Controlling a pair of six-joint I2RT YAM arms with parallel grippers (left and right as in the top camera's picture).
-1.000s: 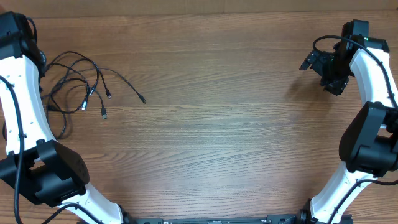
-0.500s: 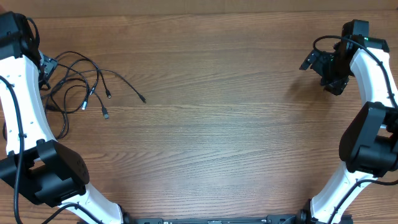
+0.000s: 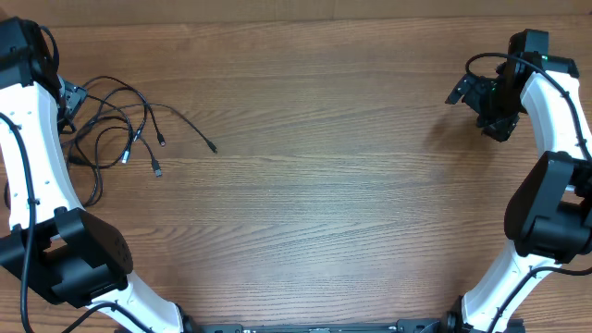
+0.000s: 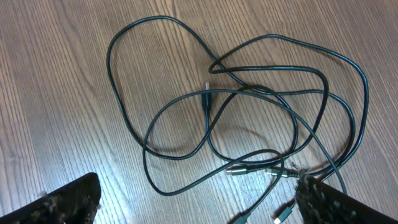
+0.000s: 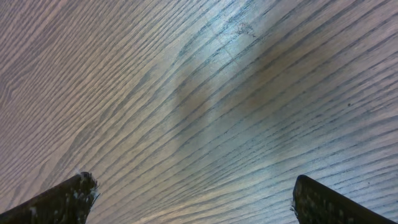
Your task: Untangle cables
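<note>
1. Change: within the last second the left end effector (image 3: 70, 98) has come into the overhead view at the upper-left edge of the cables (image 3: 118, 125). It has held there for the last half second, and no strand has shifted.
2. Meaning (judgement): the approach is still unfinished, the grasp is not yet made, and untangling has not begun.
3. The cables lie in one loose tangle at the far left of the counter (image 3: 324, 185), with plug ends (image 3: 155, 170) trailing toward the centre.
4. Left arm: it is stretched along the left edge with the wrist looking down on the crossing loops. The end effector (image 4: 196, 202) is released, fingers spread wide, nothing between them. One finger (image 4: 329, 202) shows beside some strands in the wrist view; I cannot tell whether it touches them.
5. The right end effector (image 3: 481, 97) is unchanged, well apart from the cables, released over bare wood.
</note>
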